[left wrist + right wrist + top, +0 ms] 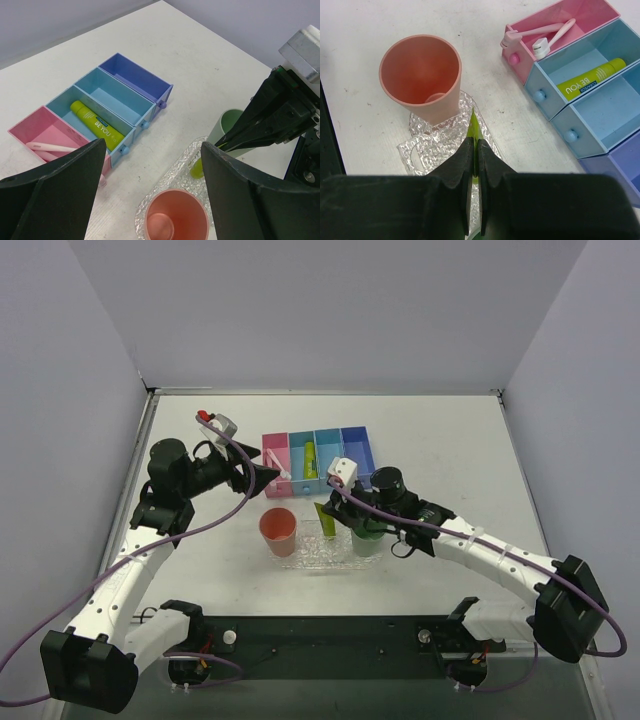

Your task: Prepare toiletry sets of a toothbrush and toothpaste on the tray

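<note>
Only readable print from my end is on the toothpaste tube (97, 125) lying in the teal bin (64, 106) next to the pink one. Left wrist cam: white caps "BE YOU" run lengthwise on the yellow-green body, approx 9 o'clock of frame ctr. Right wrist cam shows the same "BE YOU" at abt 2 o'clock. There's a small dark-blue label beside it w/ white lettering, too small to read. Top cam: text not legible.

Most of toothpaste (473, 127) behind right gripper (474, 144)
</note>
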Available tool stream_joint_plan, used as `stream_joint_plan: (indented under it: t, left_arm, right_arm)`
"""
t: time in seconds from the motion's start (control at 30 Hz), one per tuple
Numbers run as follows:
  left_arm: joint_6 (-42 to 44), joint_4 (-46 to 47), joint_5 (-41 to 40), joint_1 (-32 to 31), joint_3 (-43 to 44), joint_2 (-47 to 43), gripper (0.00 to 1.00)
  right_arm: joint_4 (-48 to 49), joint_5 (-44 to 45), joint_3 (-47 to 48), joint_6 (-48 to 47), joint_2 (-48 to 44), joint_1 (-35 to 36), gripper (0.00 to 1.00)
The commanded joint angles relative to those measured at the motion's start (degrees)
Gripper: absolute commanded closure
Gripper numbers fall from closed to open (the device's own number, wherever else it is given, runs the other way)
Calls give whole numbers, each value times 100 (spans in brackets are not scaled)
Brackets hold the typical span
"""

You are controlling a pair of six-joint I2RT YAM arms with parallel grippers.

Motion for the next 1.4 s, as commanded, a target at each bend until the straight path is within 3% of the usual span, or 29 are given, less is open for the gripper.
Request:
stream_joint_plan:
  t: [0.0, 0.7, 1.37]
  left_arm:
    - [62, 268, 112, 23, 29, -52, 13]
    - [71, 259, 121, 23, 29, -70, 13]
    - [71, 259, 121, 14, 20, -105, 13]
  right_arm:
    - [618, -16, -57, -125, -4, 38, 99]
    - [1066, 37, -435, -116, 154, 56, 93]
    - [742, 63, -215, 59, 5, 82, 65]
